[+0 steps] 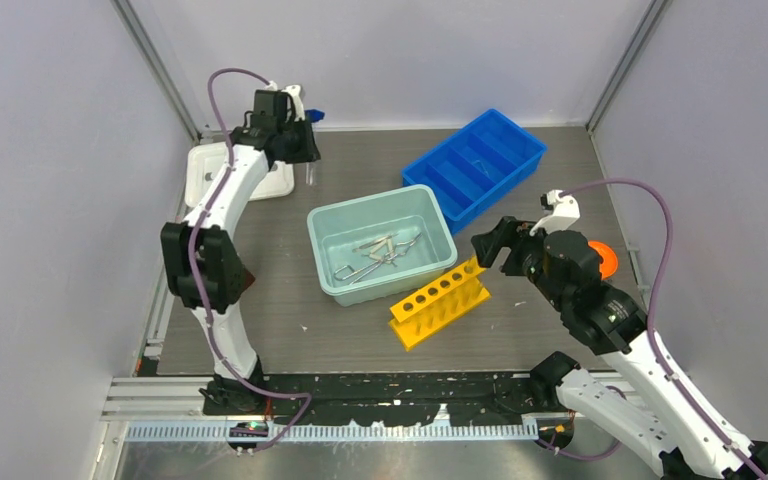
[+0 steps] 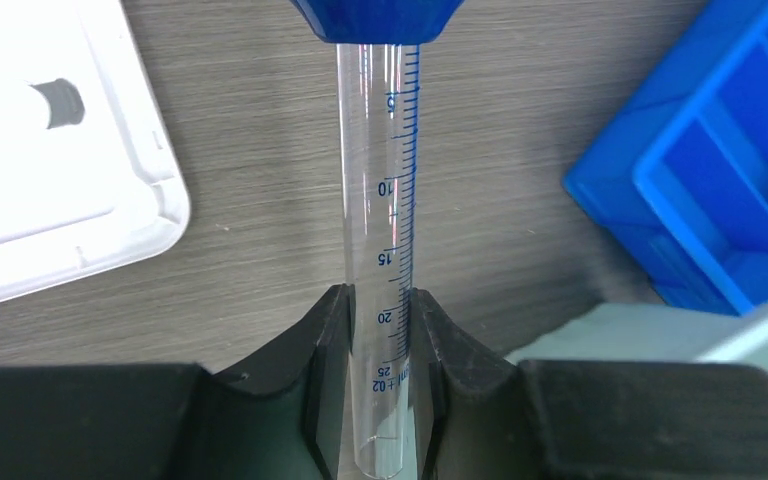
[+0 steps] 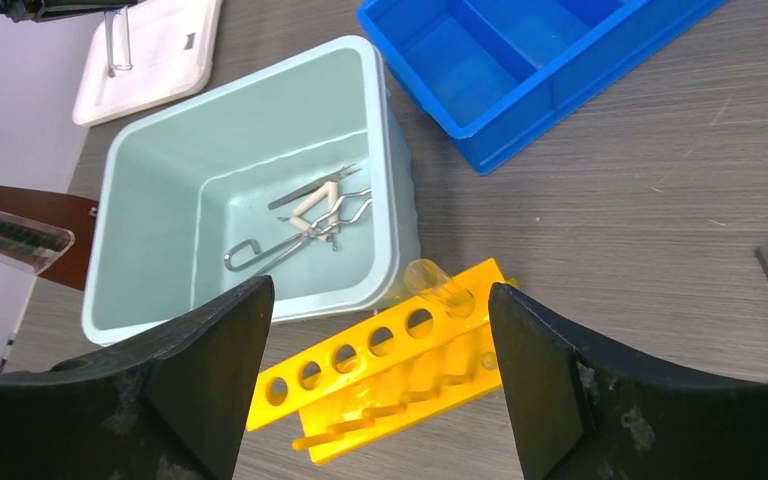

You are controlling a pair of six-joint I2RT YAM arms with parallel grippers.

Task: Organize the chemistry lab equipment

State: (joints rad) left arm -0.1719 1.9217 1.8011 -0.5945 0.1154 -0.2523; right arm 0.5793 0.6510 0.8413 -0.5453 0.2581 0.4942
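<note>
My left gripper [image 1: 298, 143] is shut on a slim clear graduated tube [image 2: 378, 200] with a blue cap [image 2: 380, 18], held upright above the table at the back left; the tube also shows in the top view [image 1: 311, 172]. The left wrist view shows both fingers [image 2: 325, 340] pressed on its lower end. Several thin silvery metal tools [image 1: 380, 255] lie in the pale teal tub [image 1: 430, 215], and they also show in the right wrist view [image 3: 305, 225]. My right gripper [image 1: 490, 245] is open and empty above the yellow rack [image 3: 380, 370].
The yellow rack [image 1: 440, 303] lies in front of the tub, with a clear uncapped tube [image 3: 438, 285] in its end hole. A blue divided tray [image 1: 475, 165] stands at the back right. A white tray [image 1: 200, 170] is at the back left. An orange object [image 1: 605, 260] is at the right.
</note>
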